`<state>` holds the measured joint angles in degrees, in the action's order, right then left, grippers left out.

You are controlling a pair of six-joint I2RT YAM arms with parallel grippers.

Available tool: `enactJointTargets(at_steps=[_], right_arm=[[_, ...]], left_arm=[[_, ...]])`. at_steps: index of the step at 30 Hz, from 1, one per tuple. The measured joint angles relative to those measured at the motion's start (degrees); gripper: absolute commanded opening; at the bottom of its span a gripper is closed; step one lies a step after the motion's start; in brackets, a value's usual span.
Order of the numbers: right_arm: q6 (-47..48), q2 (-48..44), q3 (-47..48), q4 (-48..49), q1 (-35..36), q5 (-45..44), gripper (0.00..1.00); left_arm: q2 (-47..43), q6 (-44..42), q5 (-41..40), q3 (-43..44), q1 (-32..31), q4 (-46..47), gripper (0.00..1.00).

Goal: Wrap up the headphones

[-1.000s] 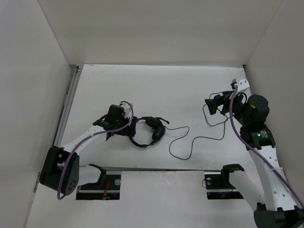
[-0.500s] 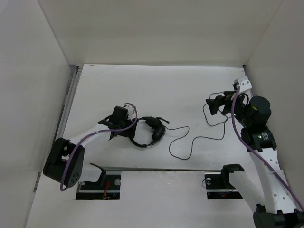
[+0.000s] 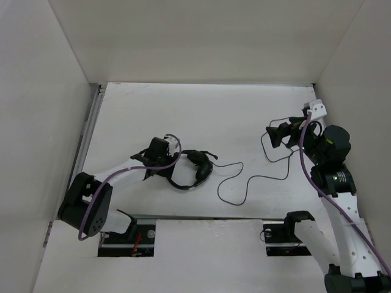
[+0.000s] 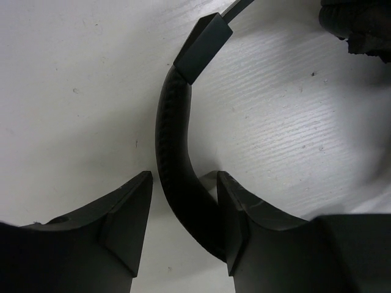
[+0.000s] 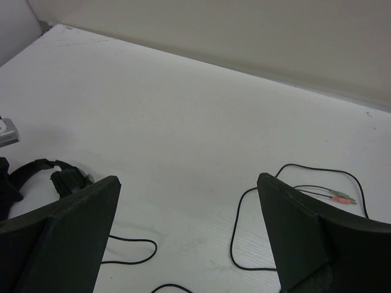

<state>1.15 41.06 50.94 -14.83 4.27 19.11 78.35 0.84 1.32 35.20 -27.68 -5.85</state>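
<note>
The black headphones [image 3: 190, 168] lie on the white table left of centre, ear cups to the right. Their thin cord [image 3: 244, 180] snakes right toward my right gripper. My left gripper [image 3: 166, 160] straddles the padded headband [image 4: 174, 140]. The right finger touches the band and a narrow gap shows beside the left finger [image 4: 131, 213]. An ear cup [image 4: 357, 21] shows at the top right of the left wrist view. My right gripper [image 3: 273, 135] hovers wide open above the cord's far end, holding nothing. Between its fingers [image 5: 189, 183] lies the cord [image 5: 235, 238], with the coloured plugs [image 5: 339, 195] beyond the right finger.
White walls enclose the table on the left, back and right. A metal rail [image 3: 85, 140] runs along the left edge. Arm mounts and slots [image 3: 137, 232] sit at the near edge. The headphones [image 5: 61, 177] show small at the left of the right wrist view.
My left gripper has slid slightly right and its jaws have narrowed around the headband. The right gripper has barely shifted. Headphones and cord lie as before.
</note>
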Motion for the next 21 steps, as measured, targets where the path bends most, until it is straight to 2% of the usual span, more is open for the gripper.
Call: enactJointTargets(at_steps=[17,21], right_arm=[[-1.31,-2.84,0.00,0.48,-1.64,0.20,1.00],[-1.44,-3.48,0.00,0.55,-1.68,0.22,1.00]], left_arm=[[2.12,-1.95,-0.79,-0.24,-1.49,5.38,0.30],[3.04,-1.77,-0.61,0.74,-1.88,4.98,0.31]])
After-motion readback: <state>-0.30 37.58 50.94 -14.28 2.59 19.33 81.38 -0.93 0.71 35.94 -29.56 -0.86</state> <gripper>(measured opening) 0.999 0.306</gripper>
